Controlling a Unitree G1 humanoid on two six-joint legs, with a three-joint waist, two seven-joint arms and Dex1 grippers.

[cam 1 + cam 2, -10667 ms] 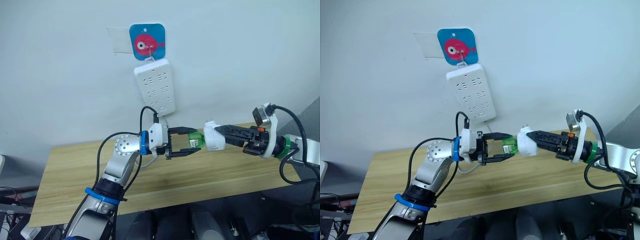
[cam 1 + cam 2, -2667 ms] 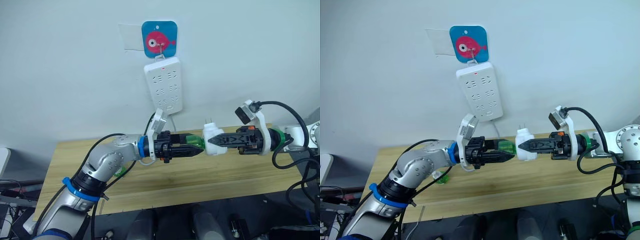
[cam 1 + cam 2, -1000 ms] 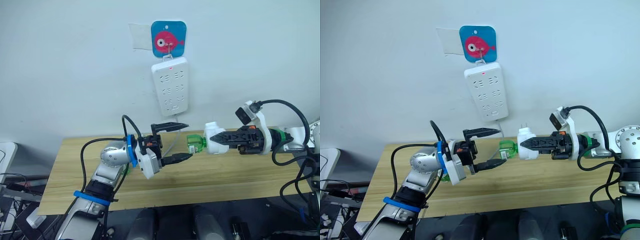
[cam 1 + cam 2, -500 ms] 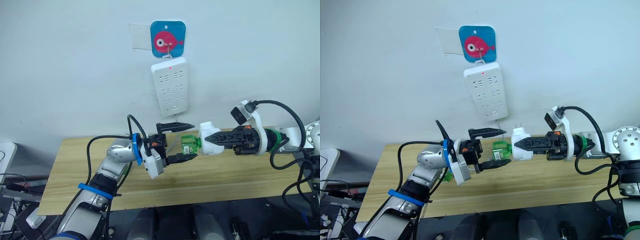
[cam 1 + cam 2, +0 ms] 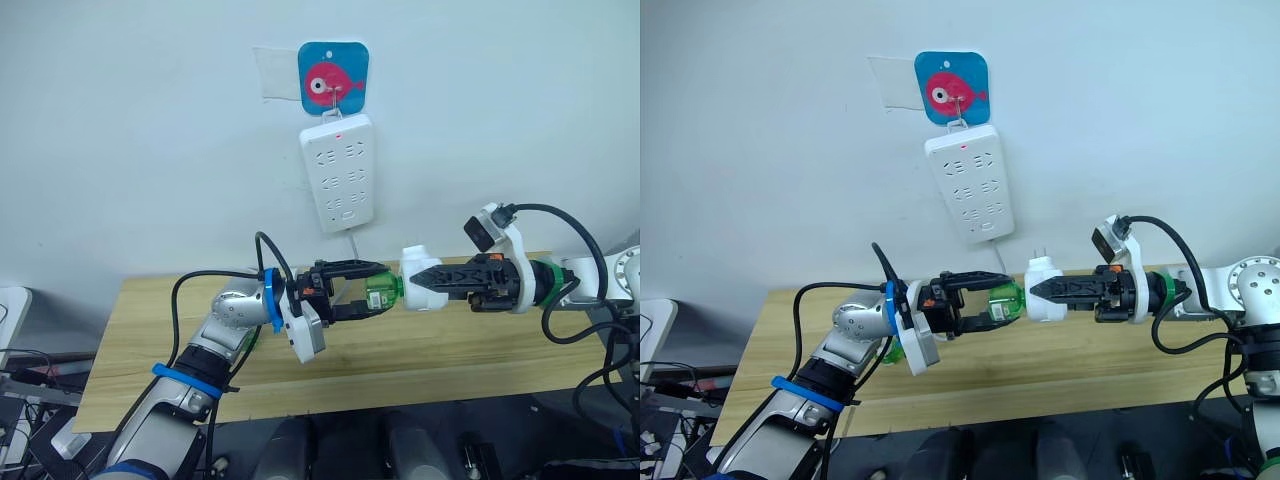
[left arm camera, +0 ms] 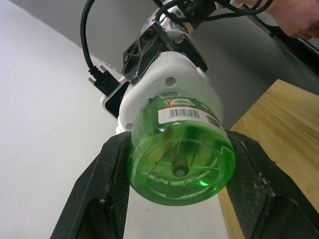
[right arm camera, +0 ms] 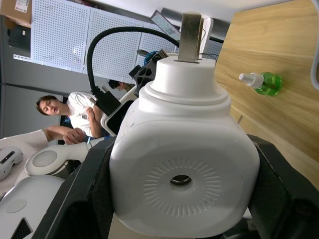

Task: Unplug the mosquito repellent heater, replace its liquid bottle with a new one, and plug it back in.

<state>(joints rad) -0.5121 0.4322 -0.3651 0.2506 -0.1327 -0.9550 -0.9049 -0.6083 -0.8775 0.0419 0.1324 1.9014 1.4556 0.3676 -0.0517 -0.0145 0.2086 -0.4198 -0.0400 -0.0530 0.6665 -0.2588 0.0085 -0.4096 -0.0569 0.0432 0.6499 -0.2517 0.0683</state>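
Soft, even room light fills both head views, with only faint shadows on the wall (image 5: 150,150) toward 5 o'clock of the power strip (image 5: 341,172). The wrist views bend strongly at their edges. The green bottle (image 6: 182,152) glows translucent, close and sharp.

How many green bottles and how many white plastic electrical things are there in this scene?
Green bottles: 2, one fitted in the heater, one standing on the table.
White electrical things: 2, the mosquito repellent heater and the power strip on the wall.
Total: 4.
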